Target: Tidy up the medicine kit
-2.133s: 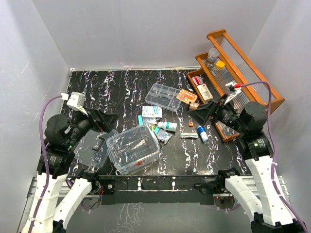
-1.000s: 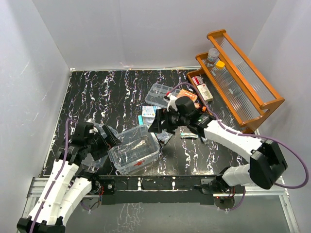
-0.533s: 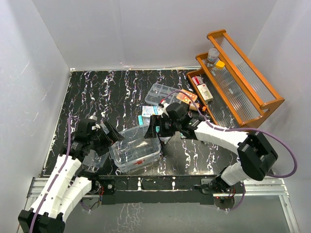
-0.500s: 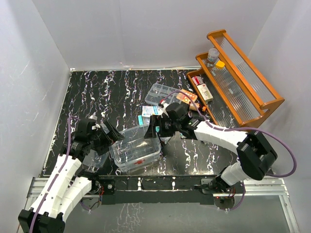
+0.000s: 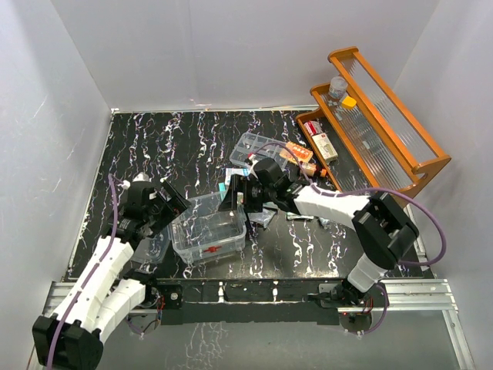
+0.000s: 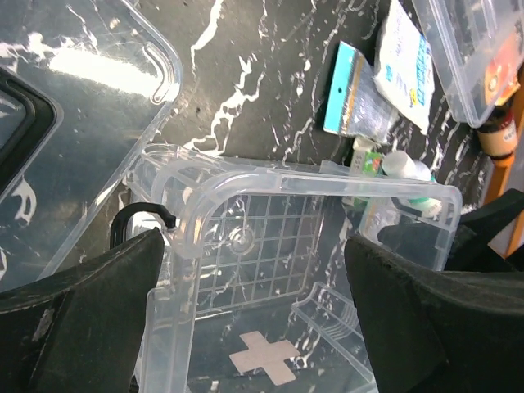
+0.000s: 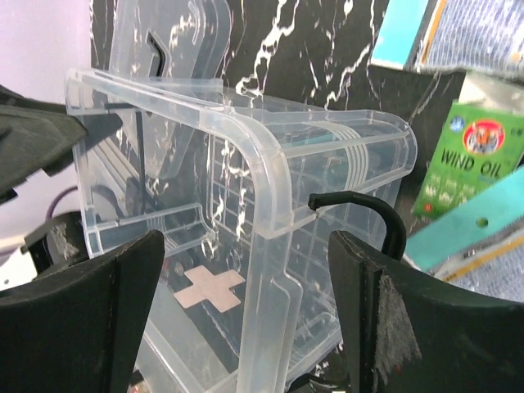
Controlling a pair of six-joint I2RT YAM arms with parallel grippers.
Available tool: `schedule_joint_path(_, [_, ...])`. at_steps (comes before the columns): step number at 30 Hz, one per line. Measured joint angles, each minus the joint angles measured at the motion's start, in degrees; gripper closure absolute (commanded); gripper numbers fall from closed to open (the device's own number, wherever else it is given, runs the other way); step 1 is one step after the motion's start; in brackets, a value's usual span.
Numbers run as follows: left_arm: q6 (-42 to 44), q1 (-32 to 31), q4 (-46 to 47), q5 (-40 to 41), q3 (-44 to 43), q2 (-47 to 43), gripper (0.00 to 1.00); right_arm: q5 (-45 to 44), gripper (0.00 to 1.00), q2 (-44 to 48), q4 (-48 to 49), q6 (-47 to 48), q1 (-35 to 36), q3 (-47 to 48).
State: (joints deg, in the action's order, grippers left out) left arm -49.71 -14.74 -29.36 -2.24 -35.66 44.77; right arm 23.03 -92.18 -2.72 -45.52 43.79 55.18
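The left hand [image 6: 254, 254] and right hand [image 7: 246, 246] straddle the box [image 5: 206, 231], fingers apart, grip unclear; they should lift together, keeping it level.

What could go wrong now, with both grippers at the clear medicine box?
The medicine box looks tipped up between the left gripper and right gripper, both open, so it could slip and drop. The green Wind Oil packet lies close beside the right gripper and might be knocked. The lid lies next to the box and could be hit.
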Motion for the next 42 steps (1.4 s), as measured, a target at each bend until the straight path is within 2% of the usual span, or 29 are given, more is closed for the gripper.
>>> schedule_joint_path(11, [3.61, 0.33, 6.19, 7.76, -0.28, 8.90, 0.08, -1.46, 0.23, -11.10, 2.86, -2.43, -0.98, 11.15])
schedule_joint_path(17, [4.85, 0.33, 6.49, 7.96, -2.03, 10.88, 0.06, -2.99, 0.21, -11.72, 2.51, -1.03, -1.51, 12.46])
schedule_joint_path(23, [6.54, -0.02, 5.16, 8.04, -5.25, 10.32, 0.05, -5.95, 0.21, -5.84, -1.60, 3.41, -2.45, 12.46])
schedule_joint_path(32, [10.64, -0.02, 2.23, 13.07, -9.18, 5.29, 0.05, -16.76, 0.25, 12.92, -2.73, 14.51, -7.13, 5.25])
schedule_joint_path(37, [11.82, -0.02, 1.79, 14.12, -10.69, 3.32, 0.05, -22.29, 0.25, 14.38, -4.79, 19.61, -8.33, 1.90])
schedule_joint_path(42, [15.17, -0.02, 2.12, 12.66, -10.88, 1.81, 0.05, -24.37, 0.30, 12.04, -8.98, 29.24, -8.33, 1.20])
